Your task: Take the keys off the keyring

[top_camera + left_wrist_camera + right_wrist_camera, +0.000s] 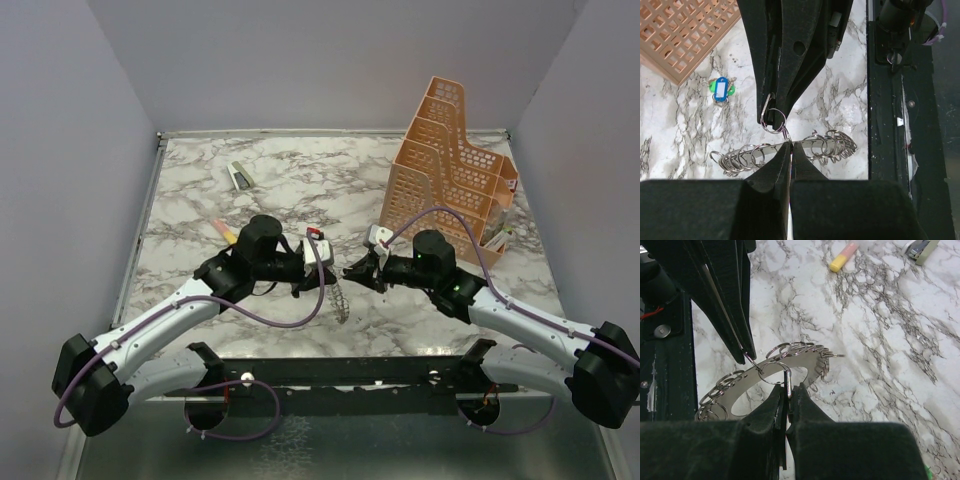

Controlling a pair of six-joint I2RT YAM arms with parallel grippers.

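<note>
Tabletop of white marble with grey veins took up most of the scene, walled in by plain grey panels. At its far right stood an orange lattice file organizer with stepped compartments. The two arms reached in from the near edge and met at the near middle of the table.

The left gripper had its jaws pressed together on a small wire ring on the keyring, pinching it at the rim. The right gripper faced it from the right, jaws drawn in narrow around another of the small wire rings, a small silvery piece hanging from a thin wire loop just beside the left gripper's tips. The two grippers were nearly tip to tip.

The keyring hung between them as a curved silvery band. The rest of the small wire rings were bunched along it in two groups, one on each side of the left gripper's pinch. Whether its lower edge touched the marble could not be told.

A grey-green stapler lay at the far left. A yellow-and-pink marker lay nearer, just left of the left arm's wrist. A small blue-green tag lay on the marble near the organizer's base, well apart from the keyring.
</note>
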